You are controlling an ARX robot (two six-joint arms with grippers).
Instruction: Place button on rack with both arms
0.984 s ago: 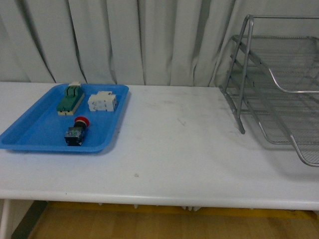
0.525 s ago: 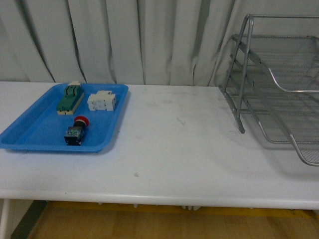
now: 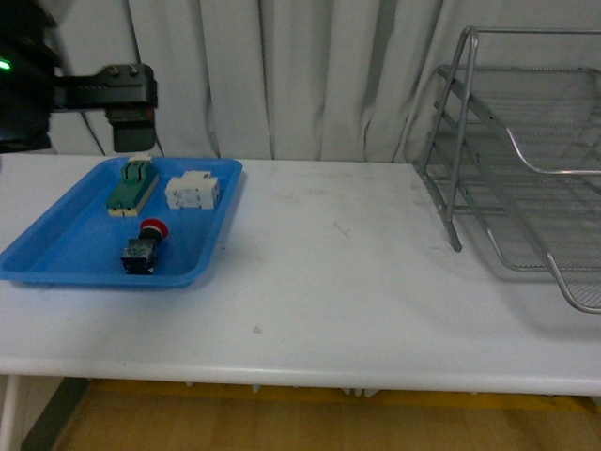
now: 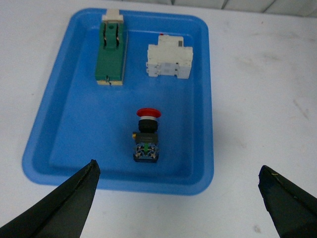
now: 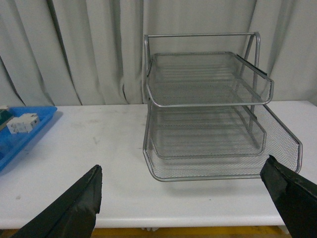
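**Hovering with both pincers spread, button lying in the blue tray**

Nearest in the left wrist view, the left pincer [image 4: 178,167] hangs above the white tabletop [image 3: 329,291] with its two dark fingers spread wide apart and nothing between them. Just beyond them lies the blue plastic tray [image 3: 66,249], on the tabletop's left side. The button [image 3: 146,246] rests on its side in the near half of the tray, with its red cap pointing toward the far rim and its dark body toward the near rim, apart from both fingers. Farther back in the tray, the green-and-cream block [image 3: 132,185] and the white block [image 3: 193,192] sit side by side, with the green one to the left. The left arm [image 3: 103,91] shows above the tray's far left end.

The right pincer [image 5: 183,166] is likewise spread and empty, facing the rack [image 3: 545,113]. This silver wire-mesh two-tier rack stands on the tabletop's right side, well apart from the blue tray, and its visible tiers hold nothing. A pale pleated curtain [image 3: 282,75] closes off the back.
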